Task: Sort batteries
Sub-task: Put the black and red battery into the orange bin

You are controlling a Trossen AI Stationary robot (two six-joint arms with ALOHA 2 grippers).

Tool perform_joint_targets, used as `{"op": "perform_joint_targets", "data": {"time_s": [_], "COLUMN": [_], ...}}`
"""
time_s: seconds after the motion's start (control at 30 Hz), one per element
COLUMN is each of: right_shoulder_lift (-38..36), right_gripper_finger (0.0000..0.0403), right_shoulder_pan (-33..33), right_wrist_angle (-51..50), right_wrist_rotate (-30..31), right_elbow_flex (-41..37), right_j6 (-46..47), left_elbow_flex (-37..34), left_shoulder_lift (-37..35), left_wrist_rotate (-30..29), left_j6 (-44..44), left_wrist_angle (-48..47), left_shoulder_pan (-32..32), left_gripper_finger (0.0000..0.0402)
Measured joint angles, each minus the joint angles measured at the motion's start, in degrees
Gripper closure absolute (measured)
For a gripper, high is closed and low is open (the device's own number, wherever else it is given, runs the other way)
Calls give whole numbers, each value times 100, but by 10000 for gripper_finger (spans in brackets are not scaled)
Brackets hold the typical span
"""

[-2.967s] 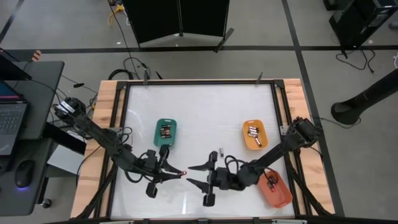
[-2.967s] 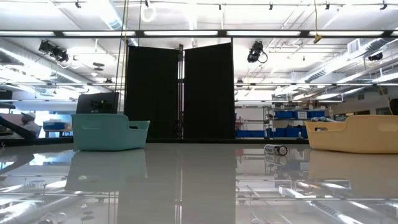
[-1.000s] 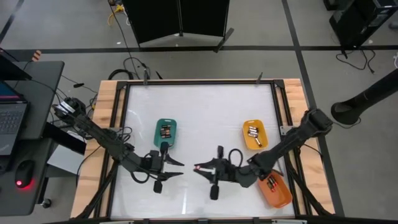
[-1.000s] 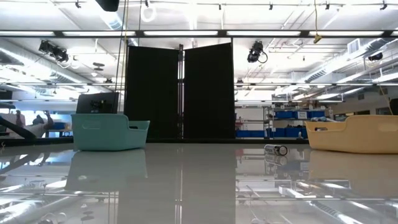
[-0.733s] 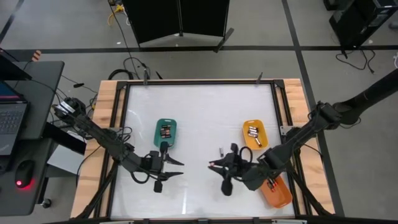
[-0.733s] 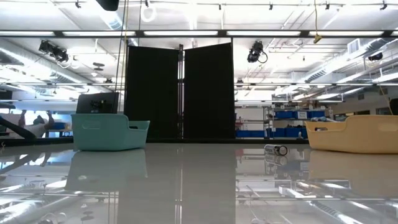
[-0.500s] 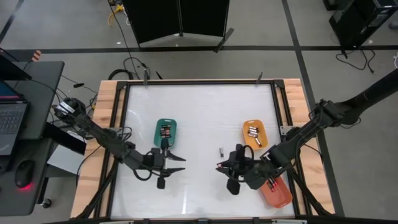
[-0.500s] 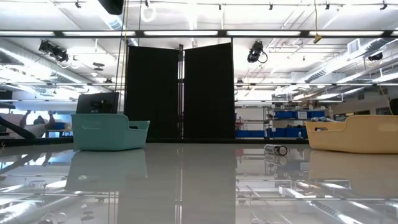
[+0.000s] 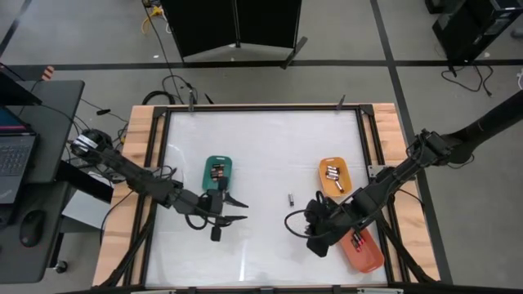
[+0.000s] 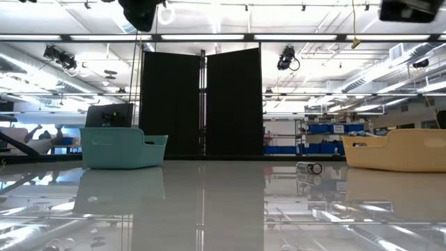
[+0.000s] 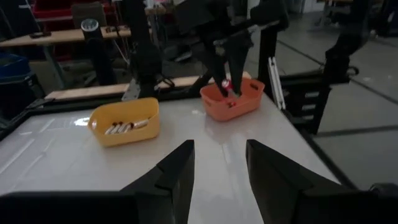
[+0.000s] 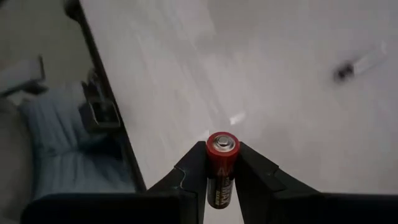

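Right gripper [image 12: 222, 180]: jaws are pinching a red-ended battery [image 12: 222, 168], its silvery cap facing the wrist camera; in the high view the gripper [image 9: 310, 228] is hanging over the worktop [image 9: 261, 139] just beside the red tray [image 9: 364, 251].
What has just changed: over the last 3 seconds this arm has been swinging away from the worktop's middle, where both grippers were meeting tip to tip, toward the red tray.
Meaning for the task: the cell is now riding with the right arm, so this looks like the carry to a tray, with the drop not yet made.
Left gripper [image 9: 237, 209]: jaws are spread and holding nothing; it has been drawing back and is now sitting beside the green tray [image 9: 217, 174].
Loose battery [image 9: 289, 198]: 1 cell is lying alone on the worktop between the 2 grippers, apart from both; it probably comes next.
Sorted so far: cells are lying in the green tray, the orange tray [image 9: 334, 176] and the red tray.
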Motion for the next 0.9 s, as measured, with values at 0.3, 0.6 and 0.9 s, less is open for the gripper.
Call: {"op": "perform_joint_targets", "data": {"time_s": [0.3,0.6,0.9], "right_shoulder_lift": [2,4,7], "right_gripper_finger": [331,331,330], "right_shoulder_pan": [-90,86,462], "right_wrist_angle": [-997,-2359,-2340], "right_wrist_rotate": [-1508,-2277,-2449], "right_elbow_flex": [0,-19,-558], "right_j6": [974,1621,2026], "left_elbow_flex": [-2,-2,-2], "left_shoulder_lift": [0,0,0], "left_wrist_rotate": [103,115,117], "left_j6": [196,428,446], "left_wrist_angle": [-441,-883,-1086], "left_shoulder_pan": [279,625,880], "left_gripper_finger": [250,250,250]}}
